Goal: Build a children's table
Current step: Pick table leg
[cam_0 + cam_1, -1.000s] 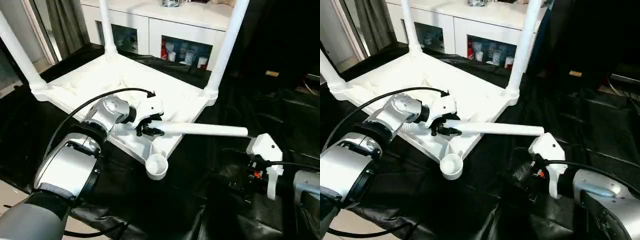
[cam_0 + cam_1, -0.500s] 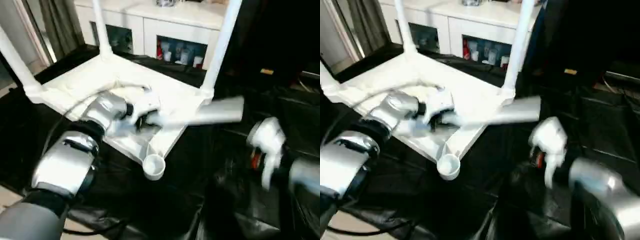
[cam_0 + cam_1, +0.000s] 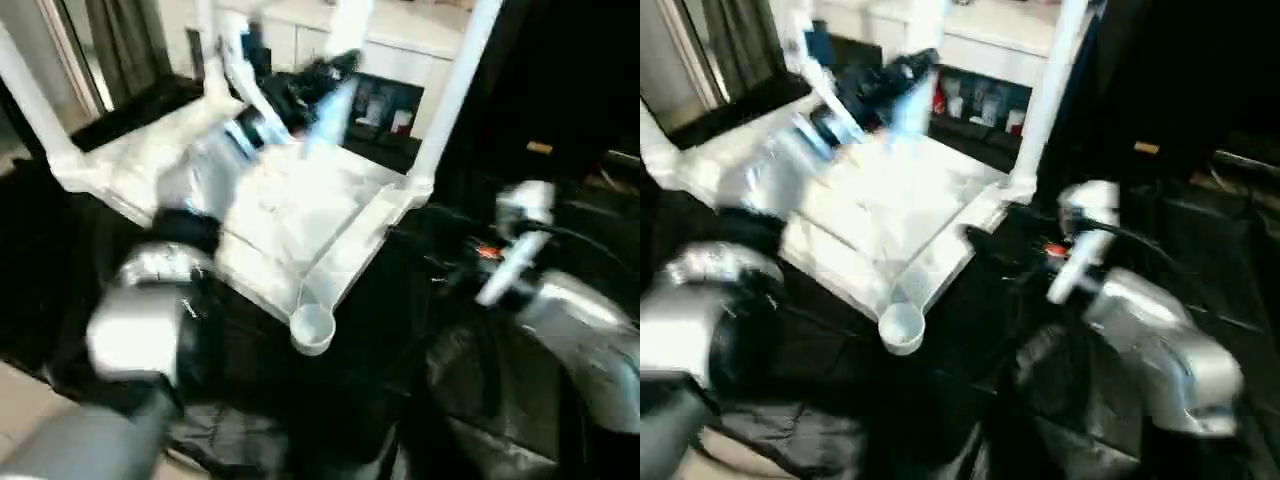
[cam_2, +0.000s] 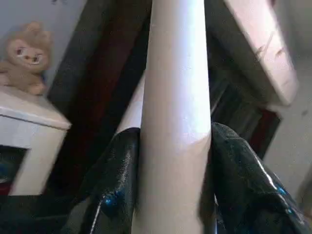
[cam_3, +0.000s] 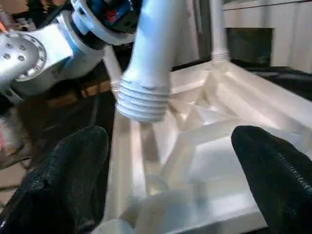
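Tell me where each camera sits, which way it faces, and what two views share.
Left and right eye views: on the head, looking down at the upturned tabletop; both silver forearms show.
Left wrist view: along the left pincer, its fingers clamped on the loose leg.
Right wrist view: along the open right pincer, toward the tabletop's ribbed underside.
Shared: the right wrist view and eye views show that leg's threaded end hanging over the tabletop.
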{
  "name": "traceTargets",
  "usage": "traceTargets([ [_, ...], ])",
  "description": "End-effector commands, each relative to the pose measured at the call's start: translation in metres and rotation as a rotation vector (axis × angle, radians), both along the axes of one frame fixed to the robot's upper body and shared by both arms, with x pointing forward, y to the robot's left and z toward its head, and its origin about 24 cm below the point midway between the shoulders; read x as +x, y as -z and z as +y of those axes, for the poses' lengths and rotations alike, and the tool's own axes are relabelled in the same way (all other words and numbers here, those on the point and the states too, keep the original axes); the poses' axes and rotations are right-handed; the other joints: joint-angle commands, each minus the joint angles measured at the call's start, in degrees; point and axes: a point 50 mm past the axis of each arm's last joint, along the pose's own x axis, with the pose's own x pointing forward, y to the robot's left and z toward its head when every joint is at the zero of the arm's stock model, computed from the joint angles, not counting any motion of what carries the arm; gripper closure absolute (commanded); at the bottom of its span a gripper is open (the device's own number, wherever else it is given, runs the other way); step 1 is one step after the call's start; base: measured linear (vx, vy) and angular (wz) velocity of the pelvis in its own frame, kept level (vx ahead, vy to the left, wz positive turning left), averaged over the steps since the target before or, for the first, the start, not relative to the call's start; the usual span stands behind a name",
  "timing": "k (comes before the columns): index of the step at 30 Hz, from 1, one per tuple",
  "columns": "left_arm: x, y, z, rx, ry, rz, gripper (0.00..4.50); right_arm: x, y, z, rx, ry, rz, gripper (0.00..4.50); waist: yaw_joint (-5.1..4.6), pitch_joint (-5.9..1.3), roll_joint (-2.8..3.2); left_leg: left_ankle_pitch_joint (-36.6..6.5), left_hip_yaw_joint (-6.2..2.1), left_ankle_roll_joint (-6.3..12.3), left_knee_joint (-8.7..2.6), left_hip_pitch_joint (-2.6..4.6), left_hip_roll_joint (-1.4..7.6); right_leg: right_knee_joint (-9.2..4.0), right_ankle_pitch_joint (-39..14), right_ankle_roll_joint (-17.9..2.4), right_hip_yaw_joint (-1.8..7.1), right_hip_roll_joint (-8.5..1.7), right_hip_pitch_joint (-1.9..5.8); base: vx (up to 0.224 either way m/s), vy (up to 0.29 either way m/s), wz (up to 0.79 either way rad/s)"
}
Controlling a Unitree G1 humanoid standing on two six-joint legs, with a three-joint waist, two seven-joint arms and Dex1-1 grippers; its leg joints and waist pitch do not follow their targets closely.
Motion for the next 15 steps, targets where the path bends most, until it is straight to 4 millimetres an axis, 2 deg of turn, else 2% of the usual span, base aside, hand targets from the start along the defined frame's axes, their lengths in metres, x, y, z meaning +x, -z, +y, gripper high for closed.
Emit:
traceTargets([
  [1,-0.011,-0.013,-0.012,-0.044,0.061,-0.037,2.6,0.002,-0.007,0.004,0.035,-0.06,-0.001,0.0,0.4,-4.86,-0.92,1.57,1.15,3.89,-3.45,-0.9,0.65,-2.6,-2.56,-15.68,2.48,-3.5,4.4,0.0,0.0,0.0],
  [2,-0.015,-0.011,-0.016,-0.054,0.082,-0.031,2.6,0.002,-0.009,0.006,0.052,-0.077,-0.002,0.0,0.39,-4.79,-1.24,1.97,1.15,4.13,-3.44,-1.0,0.56,-2.66,-2.61,-15.43,2.49,-3.4,4.39,0.0,0.0,0.0],
  [3,-0.019,-0.01,-0.019,-0.055,0.1,-0.026,2.6,0.003,-0.011,0.007,0.066,-0.091,-0.002,0.0,0.5,-4.82,-1.04,2.41,1.16,4.5,-3.42,-0.98,0.53,-2.61,-2.49,-15.27,2.48,-3.35,4.36,0.0,0.0,0.0],
  [4,-0.026,-0.007,-0.024,-0.043,0.122,-0.026,2.6,0.003,-0.013,0.008,0.089,-0.113,-0.002,0.0,0.57,-4.8,-1.26,2.69,1.17,4.65,-3.4,-0.97,0.61,-2.62,-2.74,-14.86,2.5,-3.33,4.3,0.0,0.0,0.0],
  [6,-0.03,-0.005,-0.027,-0.06,0.141,-0.009,2.6,0.004,-0.015,0.008,0.104,-0.128,0.0,0.0,0.65,-4.77,-1.19,2.41,1.17,4.61,-3.42,-0.89,0.69,-2.72,-3.47,-14.65,2.47,-3.28,4.16,0.0,0.0,0.0],
  [7,-0.034,-0.005,-0.029,-0.059,0.153,-0.006,2.6,0.004,-0.016,0.009,0.11,-0.138,0.003,0.0,0.6,-4.76,-1.46,1.81,1.23,4.29,-3.45,-0.9,0.61,-2.97,-4.82,-13.94,2.43,-3.15,4.15,0.0,0.0,0.0],
  [10,-0.039,-0.004,-0.033,-0.063,0.176,-0.004,2.61,0.005,-0.017,0.01,0.117,-0.155,0.006,0.0,0.79,-4.72,-1.51,0.62,1.14,3.01,-3.62,-0.91,0.55,-3.28,-7.93,-12.11,2.44,-3.18,4.15,0.0,0.0,0.0],
  [11,-0.045,-0.003,-0.036,-0.063,0.179,0.004,2.61,0.006,-0.018,0.015,0.109,-0.177,0.009,0.0,0.74,-4.75,-1.72,0.67,1.16,2.83,-3.59,-0.92,0.54,-3.31,-8.07,-11.76,2.45,-3.12,4.14,0.0,0.0,0.0],
  [15,-0.049,-0.002,-0.037,-0.064,0.182,0.011,2.61,0.007,-0.016,0.022,0.077,-0.196,0.015,0.0,0.68,-4.78,-1.82,1.54,1.04,2.27,-3.58,-1.03,0.47,-3.2,-8.0,-10.48,2.42,-3.02,4.2,0.0,0.0,0.0],
])
